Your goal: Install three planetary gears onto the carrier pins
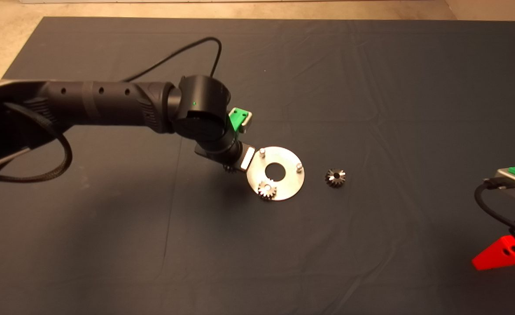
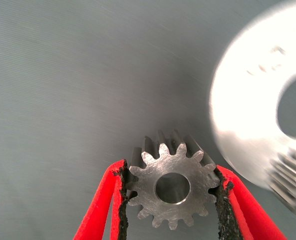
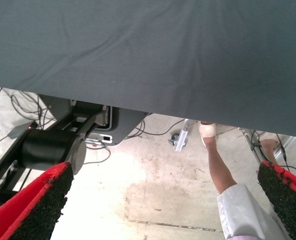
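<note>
My left gripper (image 1: pixel 230 166) hangs just left of the shiny carrier disc (image 1: pixel 283 183). In the left wrist view the gripper (image 2: pixel 171 186) is shut on a bright silver gear (image 2: pixel 160 167) by its toothed rim, above the mat. One silver gear (image 1: pixel 267 190) sits on the disc's front pin; it also shows blurred in the left wrist view (image 2: pixel 292 175), on the disc (image 2: pixel 242 100). Two bare pins (image 1: pixel 262 152) (image 1: pixel 299 166) stand upright. The darker grey gear (image 1: pixel 335 177) lies on the mat right of the disc. My right gripper (image 1: pixel 504 253) is parked at the lower right, open and empty (image 3: pixel 162 200).
The left arm's black cable (image 1: pixel 183 50) loops over the mat behind the wrist. The right wrist view looks past the mat's edge (image 3: pixel 148 107) at the floor, where a person's leg (image 3: pixel 220 167) and a black robot base (image 3: pixel 53 147) show.
</note>
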